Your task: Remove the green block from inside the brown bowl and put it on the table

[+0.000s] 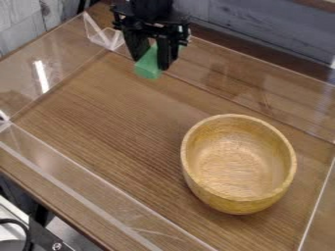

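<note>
Claw (pixel 152 57) is clamped on the green block (pixel 149 65) (top end pinched). Looks light, stiff, matte, so probably grippy.

I can't see the arm above the gripper (pixel 153 51) — the top edge cuts it off — and its fingers hide the green block's (pixel 149 64) upper part.
</note>
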